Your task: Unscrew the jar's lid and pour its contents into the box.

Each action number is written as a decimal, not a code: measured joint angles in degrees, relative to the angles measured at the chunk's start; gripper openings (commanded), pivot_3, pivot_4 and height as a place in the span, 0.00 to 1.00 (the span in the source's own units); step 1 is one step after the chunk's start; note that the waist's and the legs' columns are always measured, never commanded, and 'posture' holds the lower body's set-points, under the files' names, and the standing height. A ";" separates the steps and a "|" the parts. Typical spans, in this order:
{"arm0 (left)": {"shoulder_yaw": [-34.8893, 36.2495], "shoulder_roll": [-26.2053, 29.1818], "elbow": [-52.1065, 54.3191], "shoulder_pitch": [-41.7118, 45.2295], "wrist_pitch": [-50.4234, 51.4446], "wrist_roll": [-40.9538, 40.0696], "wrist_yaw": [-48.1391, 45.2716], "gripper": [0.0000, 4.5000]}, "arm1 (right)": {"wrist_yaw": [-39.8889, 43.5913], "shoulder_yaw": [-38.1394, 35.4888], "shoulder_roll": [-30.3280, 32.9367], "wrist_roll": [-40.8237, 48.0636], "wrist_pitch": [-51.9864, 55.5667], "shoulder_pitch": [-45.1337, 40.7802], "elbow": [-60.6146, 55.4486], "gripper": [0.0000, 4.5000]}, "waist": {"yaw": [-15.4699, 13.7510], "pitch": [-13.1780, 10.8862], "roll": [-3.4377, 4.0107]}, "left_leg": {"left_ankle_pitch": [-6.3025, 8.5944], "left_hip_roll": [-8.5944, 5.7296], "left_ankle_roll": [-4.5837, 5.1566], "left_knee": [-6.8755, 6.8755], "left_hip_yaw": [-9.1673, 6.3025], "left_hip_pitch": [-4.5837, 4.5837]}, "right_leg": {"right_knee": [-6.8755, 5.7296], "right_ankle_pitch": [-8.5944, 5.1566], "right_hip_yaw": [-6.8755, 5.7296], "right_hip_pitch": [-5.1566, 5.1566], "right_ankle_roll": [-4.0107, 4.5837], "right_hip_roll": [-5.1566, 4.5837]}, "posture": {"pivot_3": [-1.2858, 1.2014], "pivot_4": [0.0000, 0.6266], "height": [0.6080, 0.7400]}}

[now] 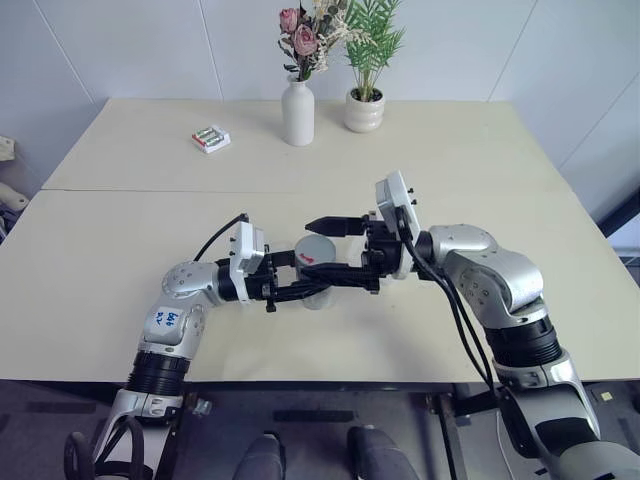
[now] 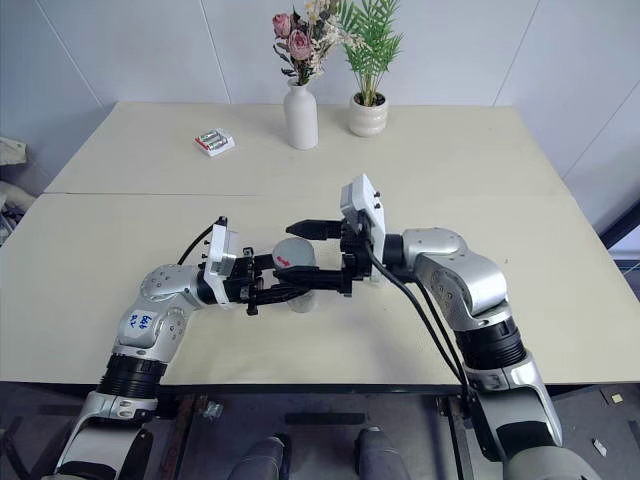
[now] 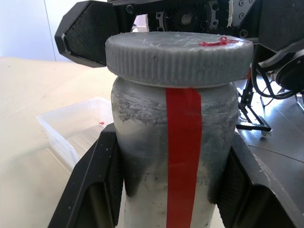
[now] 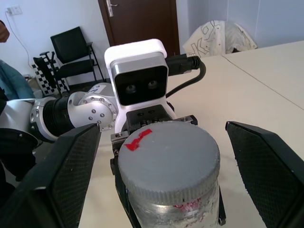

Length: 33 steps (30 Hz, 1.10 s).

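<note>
Your left gripper point(image 3: 168, 190) clamps the jar point(image 3: 173, 142), its base cut off; your right gripper point(image 4: 161, 142) gapes wide around the lid point(image 4: 168, 159), untouched. The box point(image 3: 76, 130) sits half-hidden behind.

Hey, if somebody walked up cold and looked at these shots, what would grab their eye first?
Probably the silvery jar with its red stripe, clamped in the left end effector at mid-table, its grey lid still on. Next, the right end effector, open and straddling that lid. Behind stand a white vase of flowers and a potted plant at the far edge.
</note>
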State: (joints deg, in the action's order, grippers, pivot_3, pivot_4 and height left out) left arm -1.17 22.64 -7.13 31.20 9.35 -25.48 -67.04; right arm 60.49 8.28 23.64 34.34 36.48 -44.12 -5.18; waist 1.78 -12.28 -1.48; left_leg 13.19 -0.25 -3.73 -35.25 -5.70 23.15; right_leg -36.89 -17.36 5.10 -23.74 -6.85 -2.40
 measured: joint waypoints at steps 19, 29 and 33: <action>0.05 -0.02 0.09 0.01 0.13 -0.01 0.64 0.46 | 0.30 0.60 -1.80 -3.30 -3.09 0.01 1.24 0.65 | 0.02 0.00 0.00 | 0.00 0.00 0.00 0.00 0.00 0.00 | 0.00 0.00 0.00 0.00 0.00 0.01 | 0.52 0.24 1.00; 0.50 0.30 1.21 -0.03 0.25 -0.77 0.71 0.46 | -0.38 -1.77 -3.83 -0.18 -0.96 -0.09 1.45 0.65 | 0.03 0.00 0.00 | 0.00 0.01 0.00 0.00 -0.01 0.00 | -0.01 0.00 0.00 0.00 0.00 0.01 | 0.52 0.24 1.00; -0.10 0.50 1.61 -0.44 0.53 -0.77 0.46 0.46 | -4.13 -7.45 -6.73 6.82 3.51 -3.93 1.60 0.65 | 0.14 0.00 0.01 | 0.00 0.02 0.00 0.00 -0.03 0.00 | -0.05 0.00 0.00 -0.01 0.00 0.01 | 0.52 0.24 1.00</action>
State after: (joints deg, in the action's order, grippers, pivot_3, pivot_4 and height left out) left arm -1.27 23.15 -5.51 30.76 9.88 -26.24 -66.58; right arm 56.36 0.83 16.91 41.16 39.98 -48.05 -3.58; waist 1.92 -12.29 -1.47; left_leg 13.19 -0.23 -3.73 -35.25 -5.74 23.14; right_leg -36.94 -17.36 5.10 -23.74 -6.85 -2.39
